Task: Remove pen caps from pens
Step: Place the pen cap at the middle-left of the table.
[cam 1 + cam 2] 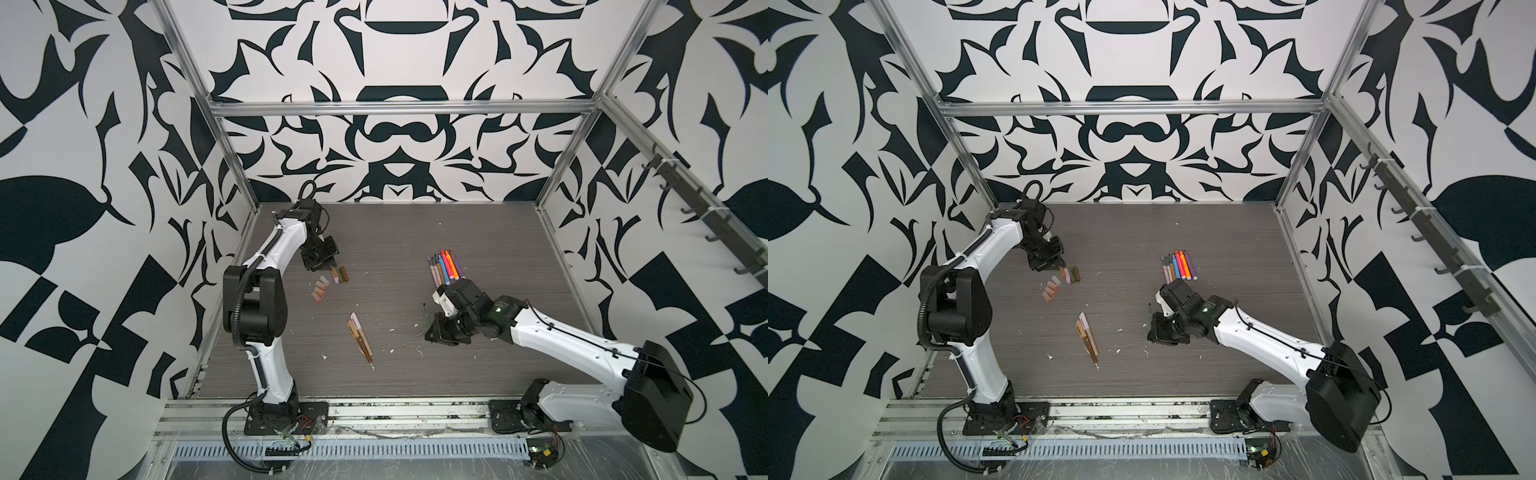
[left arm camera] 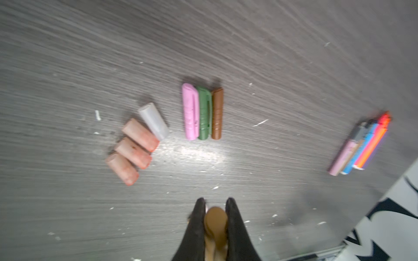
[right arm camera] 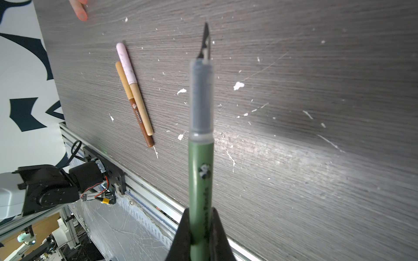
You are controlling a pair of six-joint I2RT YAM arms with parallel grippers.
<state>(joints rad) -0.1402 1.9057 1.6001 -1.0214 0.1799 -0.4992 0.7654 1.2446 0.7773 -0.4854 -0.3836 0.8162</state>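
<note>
Right wrist view: the green pen [image 3: 201, 171], its cap off and dark tip bare, is clamped upright between the fingers of the right gripper [image 3: 200, 212]. Its rear end is hidden between them.

Left wrist view: the left gripper [image 2: 215, 201] is closed on a tan cap [image 2: 216, 218], whose lower part is lost between the fingers. On the table [image 2: 67, 67] beyond it lie a pink cap [image 2: 190, 111], a green cap [image 2: 204, 113] and a brown cap [image 2: 217, 114], side by side and touching. Just beside them are a clear cap [image 2: 153, 121] and three salmon caps [image 2: 133, 151] in a row.

Well apart lies a bundle of pens [image 2: 359, 146], too blurred to count. In the right wrist view, two capped pens [image 3: 135, 97] lie touching near the table's front. Two of the salmon caps are cut off at that picture's edge.

In both top views the wrist covers the left fingertips, so the tan cap cannot be made out.
</note>
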